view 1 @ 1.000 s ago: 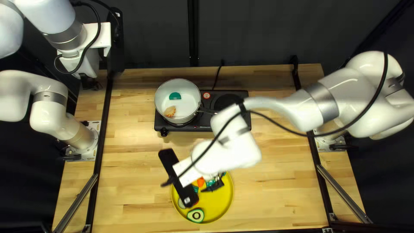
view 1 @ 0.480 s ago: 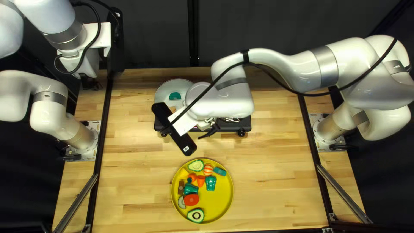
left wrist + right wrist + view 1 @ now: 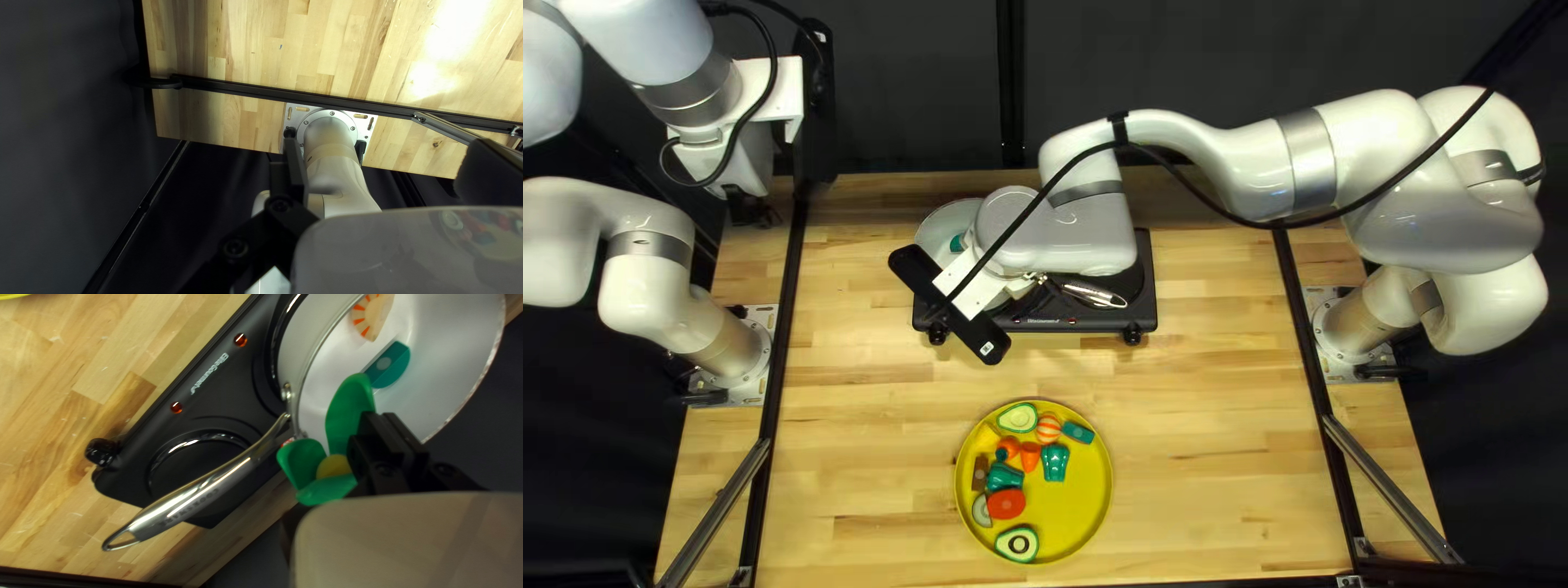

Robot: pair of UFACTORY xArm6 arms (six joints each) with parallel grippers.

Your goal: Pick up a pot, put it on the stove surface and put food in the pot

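My right gripper [image 3: 1026,286] is above the stove [image 3: 1089,318], partly covering the white pot [image 3: 940,231] on its left burner. In the right wrist view my right gripper [image 3: 389,435] is shut on a green petal-shaped food piece with a yellow centre [image 3: 332,465], over the rim of the pot [image 3: 463,359]. Inside the pot lie a teal piece [image 3: 392,370] and an orange-striped piece [image 3: 373,316]. My left gripper [image 3: 746,207] hangs at the table's left edge; in the left wrist view my left gripper [image 3: 388,163] stands open and empty.
A yellow plate [image 3: 1067,512] with several toy foods sits near the table's front edge. The pot's metal handle [image 3: 190,503] stretches across the other burner. Black rails [image 3: 784,359] run along both sides of the table [image 3: 1220,468].
My right gripper has moved from over the yellow plate toward the table's far edge, to the pot and stove, carrying the green piece. The left arm and the pot have not moved.
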